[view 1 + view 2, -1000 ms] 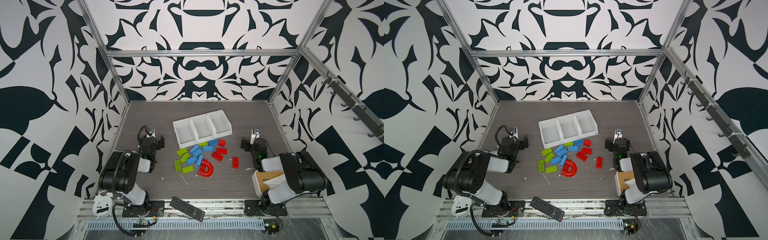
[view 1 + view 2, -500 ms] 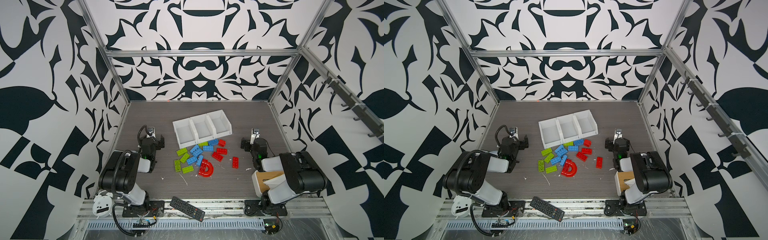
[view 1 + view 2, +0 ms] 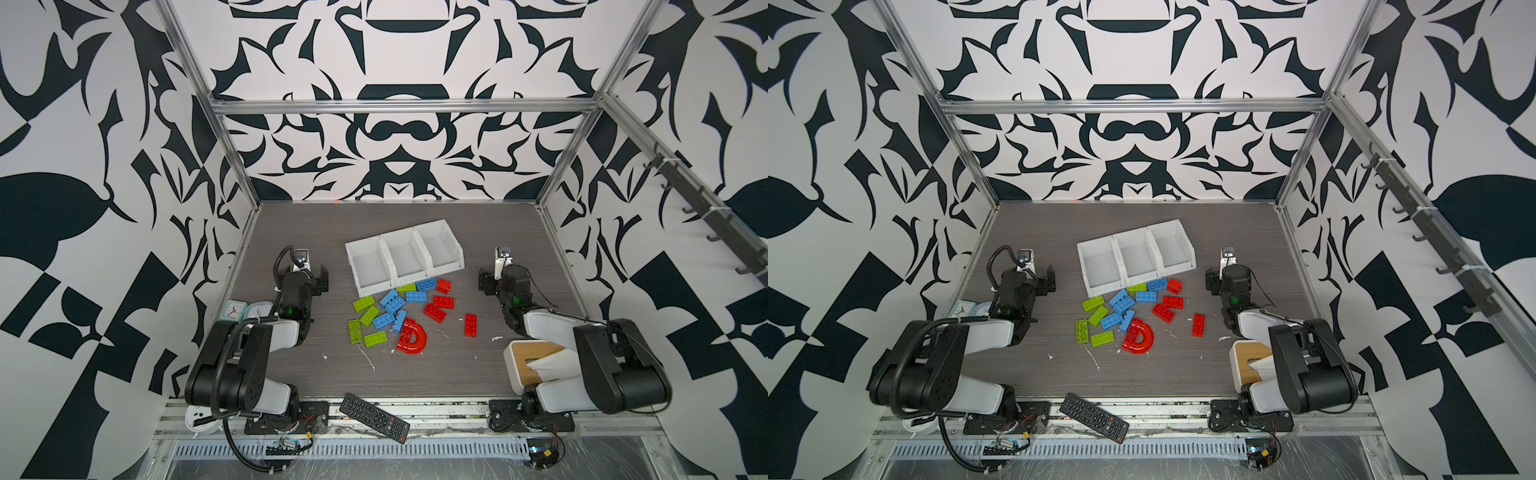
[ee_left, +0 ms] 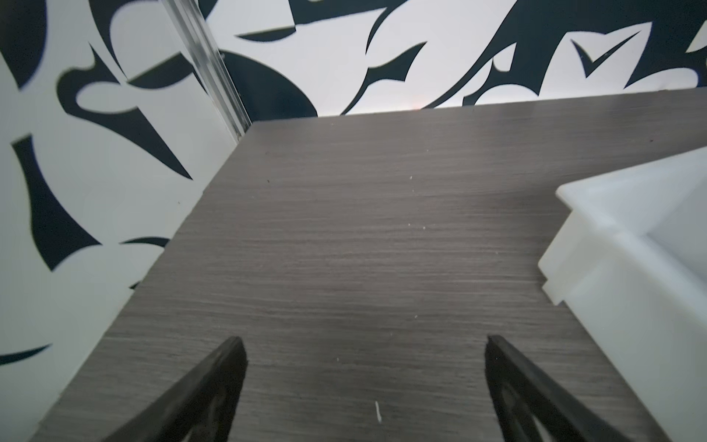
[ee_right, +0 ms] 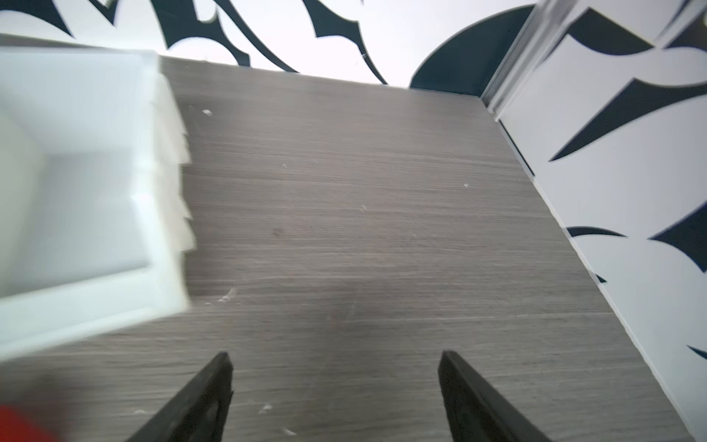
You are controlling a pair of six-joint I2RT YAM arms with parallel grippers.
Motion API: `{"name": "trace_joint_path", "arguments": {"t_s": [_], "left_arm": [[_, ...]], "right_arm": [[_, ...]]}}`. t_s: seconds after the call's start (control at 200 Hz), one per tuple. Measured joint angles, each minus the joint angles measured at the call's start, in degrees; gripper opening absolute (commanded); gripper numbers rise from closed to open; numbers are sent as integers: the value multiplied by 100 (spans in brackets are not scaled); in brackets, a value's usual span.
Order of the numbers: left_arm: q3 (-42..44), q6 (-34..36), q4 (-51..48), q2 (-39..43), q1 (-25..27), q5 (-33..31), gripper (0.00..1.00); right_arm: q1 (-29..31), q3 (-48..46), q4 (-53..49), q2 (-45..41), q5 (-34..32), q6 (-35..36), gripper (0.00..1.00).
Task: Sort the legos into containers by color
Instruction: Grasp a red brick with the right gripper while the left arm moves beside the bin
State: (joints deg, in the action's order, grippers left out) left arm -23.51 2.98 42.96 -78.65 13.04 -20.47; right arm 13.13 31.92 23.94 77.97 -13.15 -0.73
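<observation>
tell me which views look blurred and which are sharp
Right wrist view: the containers are smeared, plus an unidentifiable red smear. Left wrist view: table grain crisp, containers slightly soft. In both top views the legos are sharp and evenly lit.

Black-and-white patterned walls, grey woodgrain tabletop

Black remote; small clock; wooden-lidded box

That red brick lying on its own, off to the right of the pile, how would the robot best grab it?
Probably across its two long sides, at mid-length, coming straight down from above. The lone red brick lies flat, studs up, with bare table all round, so nothing blocks the right tool.
</observation>
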Motion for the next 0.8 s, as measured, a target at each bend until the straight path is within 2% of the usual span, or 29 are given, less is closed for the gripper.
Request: {"name": "trace_joint_path", "arguments": {"t_s": [0.11, 0.2, 0.29, 0.385, 0.555, 0.8], "left_arm": [[-702, -365, -1191, 767, 654, 166, 100], [-892, -833, -1613, 1255, 855, 455, 100], [-640, -1178, -1812, 1604, 1054, 592, 100], [11, -1443, -1648, 1777, 1198, 885, 100], [382, -1740, -1779, 1777, 1244, 1187, 100], [474, -1867, -1303, 1700, 1244, 1596, 100]], "right_arm": [[560, 999, -1513, -343, 15, -422, 75], [938, 1440, -2623, -573, 157, -844, 73], [1174, 1517, -3574, -612, 317, -1235, 71], [1244, 1436, -4489, -461, 455, -1650, 70], [1248, 1185, -5322, -258, 629, -2081, 67], [1248, 1233, -5657, 271, 874, -2312, 65]]}}
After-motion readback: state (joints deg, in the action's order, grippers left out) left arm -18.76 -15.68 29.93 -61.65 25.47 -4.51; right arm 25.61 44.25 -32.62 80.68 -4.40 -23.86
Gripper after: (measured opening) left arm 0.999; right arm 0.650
